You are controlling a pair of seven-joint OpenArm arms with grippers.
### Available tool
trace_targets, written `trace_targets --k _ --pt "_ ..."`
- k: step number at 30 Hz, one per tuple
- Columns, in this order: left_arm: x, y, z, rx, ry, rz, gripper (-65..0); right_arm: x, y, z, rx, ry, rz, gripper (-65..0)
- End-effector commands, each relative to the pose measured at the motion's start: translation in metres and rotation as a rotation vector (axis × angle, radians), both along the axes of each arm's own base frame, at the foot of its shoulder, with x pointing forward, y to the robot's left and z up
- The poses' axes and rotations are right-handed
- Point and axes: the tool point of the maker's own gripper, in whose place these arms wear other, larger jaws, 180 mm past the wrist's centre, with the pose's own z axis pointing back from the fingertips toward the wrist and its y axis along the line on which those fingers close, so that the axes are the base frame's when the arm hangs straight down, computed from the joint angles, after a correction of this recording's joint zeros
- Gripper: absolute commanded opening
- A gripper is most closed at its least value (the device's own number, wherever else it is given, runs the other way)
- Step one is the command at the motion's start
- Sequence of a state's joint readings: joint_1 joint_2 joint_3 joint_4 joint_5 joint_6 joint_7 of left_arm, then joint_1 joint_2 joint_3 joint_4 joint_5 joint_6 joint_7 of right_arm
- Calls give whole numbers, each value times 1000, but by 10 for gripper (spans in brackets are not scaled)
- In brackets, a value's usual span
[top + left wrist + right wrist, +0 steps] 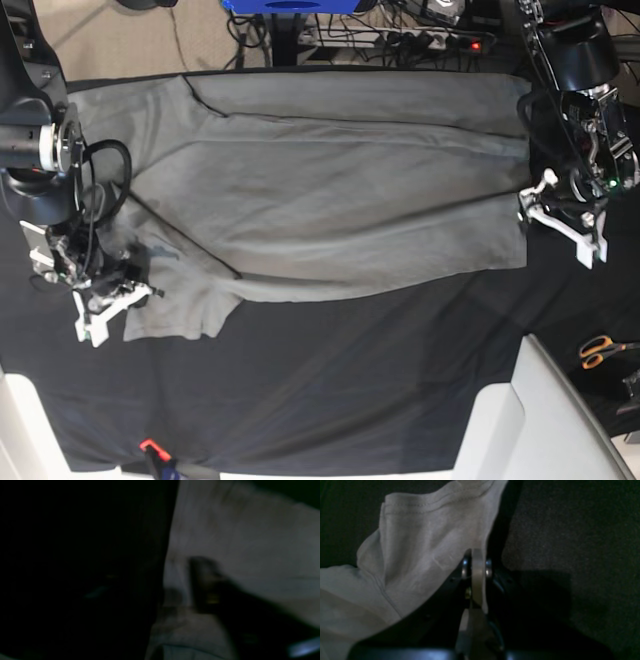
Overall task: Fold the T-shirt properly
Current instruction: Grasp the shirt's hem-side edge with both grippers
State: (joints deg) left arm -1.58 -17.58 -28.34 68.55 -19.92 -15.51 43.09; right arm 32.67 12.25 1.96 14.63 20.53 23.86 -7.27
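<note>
You have one T-shirt [330, 190] to deal with, light grey, spread wide and mostly flat over the black cloth [330, 390] that covers the tabletop. It looks light, limp and thin; expect it to drape and crease wherever you lift it, and to slide easily on the cloth. Take it by hems and sleeve edges, where the stitching gives a firmer bite.

At the T-shirt's left end in the base view, the right gripper [100, 305] sits on the sleeve. Its wrist view shows the jaws closed with a strip of grey fabric pinched between them, so that corner is held.

At the T-shirt's right end, the left gripper [563, 222] stands just at the edge of the fabric. Its white jaws appear parted, and you cannot see any cloth caught between them; its wrist view is too dark and blurred to confirm.

Beyond the T-shirt's right end lies one pair of orange-handled scissors [603, 350].
</note>
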Motion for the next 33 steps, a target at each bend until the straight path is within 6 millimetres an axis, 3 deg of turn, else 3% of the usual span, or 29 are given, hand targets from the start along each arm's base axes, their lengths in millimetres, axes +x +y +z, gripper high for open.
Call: trace_targets --k 1,3,5,10,16,19,25,27,31,33 --pt "10 15 20 28 -57 17 -115 20 -5 19 -4 -59 -5 -650" --pt "13 19 22 25 -67 33 -53 19 -5 19 -4 -57 -5 -650" --pt "27 21 27 18 -84 41 -49 19 -6 19 -5 -57 -6 -650" --pt "49 23 13 -67 -59 94 -49 19 -6 19 -5 -57 -6 -650" --pt "84 1 -5 -88 -44 35 -49 19 -7 19 -6 -57 -7 -650" --pt "87 -6 -25 -121 -15 54 -49 19 -9 19 -9 -57 -8 -650" --pt "87 -16 -37 -139 -3 57 -56 19 -10 19 -10 -57 -9 -650" --pt "87 -19 -38 -134 -2 43 -114 19 -10 19 -10 -57 -9 -650" --pt "87 -27 -41 -146 1 39 -387 19 -10 19 -10 -57 -9 -650" --pt "81 -26 -46 -147 12 42 -489 19 -10 19 -10 -57 -9 -650"
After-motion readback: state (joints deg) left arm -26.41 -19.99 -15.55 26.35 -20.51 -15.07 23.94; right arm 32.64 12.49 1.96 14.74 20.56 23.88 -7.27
